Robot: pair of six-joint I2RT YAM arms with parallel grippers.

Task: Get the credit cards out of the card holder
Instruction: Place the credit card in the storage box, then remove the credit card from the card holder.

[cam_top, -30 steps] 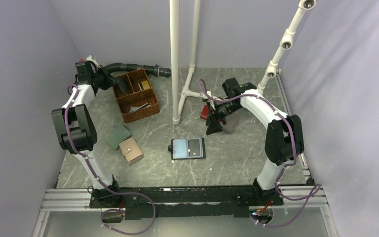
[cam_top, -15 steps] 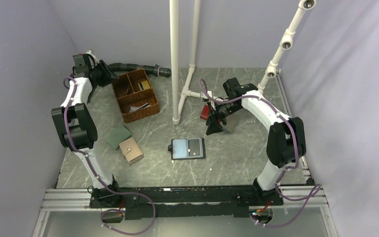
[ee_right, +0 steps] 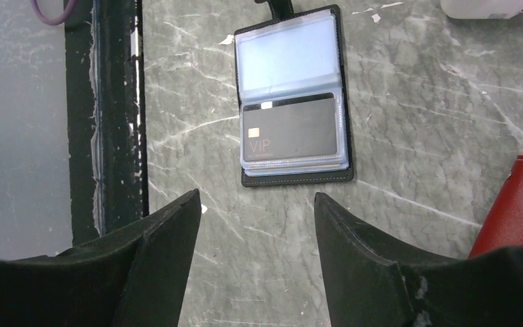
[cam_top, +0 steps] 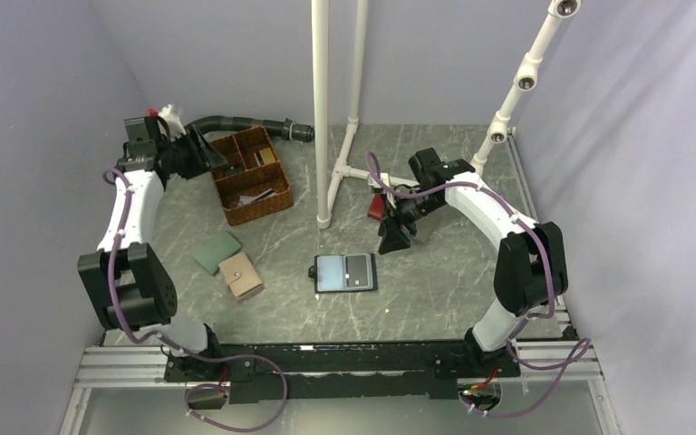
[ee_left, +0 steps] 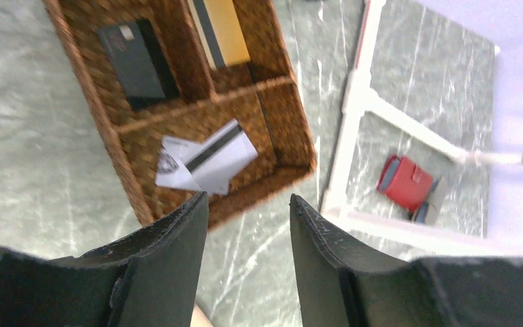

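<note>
Wallets: five in total. There's the card holder (cam_top: 346, 272), a green wallet (cam_top: 217, 251) touching a beige wallet (cam_top: 240, 275), and a red wallet (cam_top: 376, 207) with a grey wallet (cam_top: 425, 227) just beside it.
Cards: I count five. A VIP card (ee_right: 289, 129) is in the holder, and a black card (ee_left: 135, 61), a yellow card (ee_left: 219, 27) and two white cards (ee_left: 208, 158) are in the basket (ee_left: 280, 102).
Arms: two, each with a two-finger gripper.
Basket: brown wicker, rectangular, three compartments. The black and yellow cards each have a small one, and the two white cards lie tilted in the big one.
Table: grey stone look with pale veins (cam_top: 453, 299).
Cards up close: thin, flat, glossy plastic. The yellow one and one white one have a dark stripe.
Card holder look: black edge with clear, shiny plastic sleeves, lying open flat. One half is pale blue, and the other shows the dark card with "VIP" and a small chip.
Card holder spot: front middle of the table between the two arms, well apart from the basket.
Left gripper (ee_left: 247, 201): above the left edge of the basket, fingers parted about halfway, nothing between them.
Right gripper (ee_right: 255, 197): up off the table near the red wallet, with the holder just ahead of it. Fingers are spread fairly wide with nothing in them.
</note>
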